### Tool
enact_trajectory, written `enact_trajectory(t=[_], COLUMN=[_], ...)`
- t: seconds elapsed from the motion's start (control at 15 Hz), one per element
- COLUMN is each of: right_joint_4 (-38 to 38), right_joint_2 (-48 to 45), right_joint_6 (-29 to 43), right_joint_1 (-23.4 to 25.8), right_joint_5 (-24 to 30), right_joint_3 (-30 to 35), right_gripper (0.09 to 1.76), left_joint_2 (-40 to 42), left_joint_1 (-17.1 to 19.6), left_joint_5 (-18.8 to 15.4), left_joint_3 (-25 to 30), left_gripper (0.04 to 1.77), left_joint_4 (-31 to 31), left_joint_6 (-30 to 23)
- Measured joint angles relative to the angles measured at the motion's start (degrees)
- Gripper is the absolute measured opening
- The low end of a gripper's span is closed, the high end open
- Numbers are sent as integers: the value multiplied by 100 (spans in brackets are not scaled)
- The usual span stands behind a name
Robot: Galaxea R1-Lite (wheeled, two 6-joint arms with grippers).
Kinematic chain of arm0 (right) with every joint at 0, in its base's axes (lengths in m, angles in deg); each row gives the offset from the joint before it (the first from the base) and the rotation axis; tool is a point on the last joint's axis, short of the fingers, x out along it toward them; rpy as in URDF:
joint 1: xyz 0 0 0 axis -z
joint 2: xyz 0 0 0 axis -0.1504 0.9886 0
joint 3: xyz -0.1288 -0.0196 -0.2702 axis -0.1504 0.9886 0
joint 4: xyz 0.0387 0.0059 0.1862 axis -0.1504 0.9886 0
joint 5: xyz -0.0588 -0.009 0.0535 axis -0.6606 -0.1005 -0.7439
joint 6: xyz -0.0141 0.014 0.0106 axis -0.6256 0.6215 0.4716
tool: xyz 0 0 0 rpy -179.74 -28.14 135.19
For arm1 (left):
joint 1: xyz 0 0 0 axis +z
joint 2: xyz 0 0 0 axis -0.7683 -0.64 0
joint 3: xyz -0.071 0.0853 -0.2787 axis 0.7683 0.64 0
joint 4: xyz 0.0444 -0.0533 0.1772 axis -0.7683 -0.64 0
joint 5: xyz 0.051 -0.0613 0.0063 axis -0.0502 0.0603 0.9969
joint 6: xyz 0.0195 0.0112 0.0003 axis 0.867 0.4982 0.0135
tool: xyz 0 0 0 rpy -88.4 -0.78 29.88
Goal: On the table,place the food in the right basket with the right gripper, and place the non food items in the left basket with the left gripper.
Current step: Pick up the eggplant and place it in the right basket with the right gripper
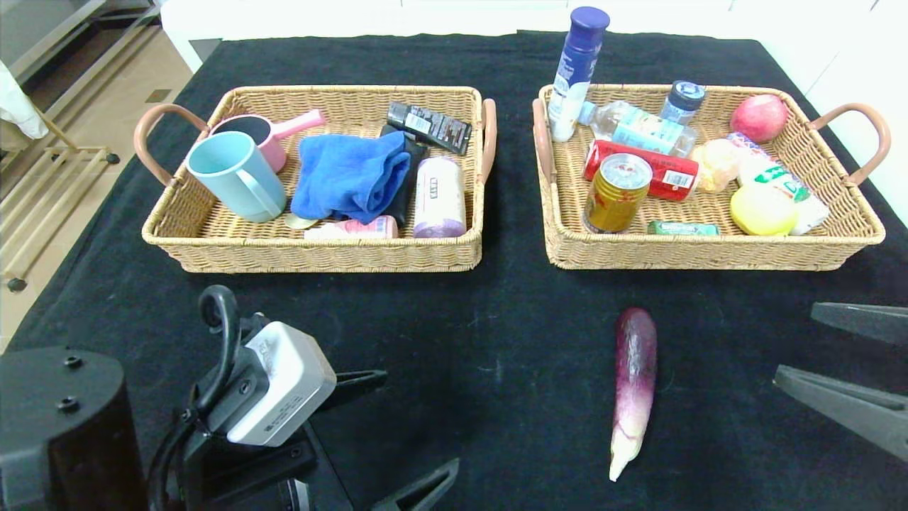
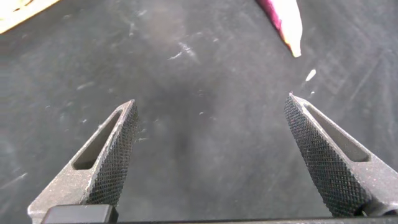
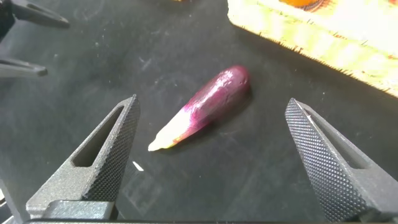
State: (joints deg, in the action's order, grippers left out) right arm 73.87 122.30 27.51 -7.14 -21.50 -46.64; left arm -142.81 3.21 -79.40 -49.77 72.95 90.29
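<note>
A purple eggplant (image 1: 633, 383) with a pale tip lies alone on the black table, in front of the right basket (image 1: 709, 257). My right gripper (image 1: 793, 341) hovers to its right, open and empty; in the right wrist view the eggplant (image 3: 205, 106) lies just beyond the gripper (image 3: 212, 99). My left gripper (image 1: 422, 417) is open and empty over bare cloth at the near left; its wrist view shows the gripper (image 2: 211, 99), the eggplant's pale end and a bit of basket edge. The left basket (image 1: 312, 254) holds a blue cup (image 1: 234, 174), a pink cup, a blue towel (image 1: 351, 174) and other non-food items.
The right basket holds a tall blue bottle (image 1: 578, 71), a gold can (image 1: 616, 191), a red pack, an apple (image 1: 759, 117), a yellow fruit and other food. Both baskets have side handles. The table's left edge drops to the floor.
</note>
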Motion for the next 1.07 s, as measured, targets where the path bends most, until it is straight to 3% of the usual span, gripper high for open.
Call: enact_trajectory(t=[0.2,0.53,0.8,1.07], right_joint_4=[207,1614,3012,3983], right_joint_2=[150,502,1315,2277], right_joint_6=[13,386,1675,2918], right_joint_1=[0,-395,-1492,-2092], right_joint_5=[-134,-1328,-3039,-3617], right_joint_3=[-91,-1078,-2270,-3239], right_gripper=[171,171,171,171], left_joint_2=[13,16,-9,-67], left_joint_1=[85,212,218,218], left_joint_5=[-22,5,2,44], left_joint_3=[15,-44,-55,-49], left_gripper=[170,171,171,171], left_joint_4=[2,-11,-43,-20], left_joint_6=[-7,-5,-7,-5])
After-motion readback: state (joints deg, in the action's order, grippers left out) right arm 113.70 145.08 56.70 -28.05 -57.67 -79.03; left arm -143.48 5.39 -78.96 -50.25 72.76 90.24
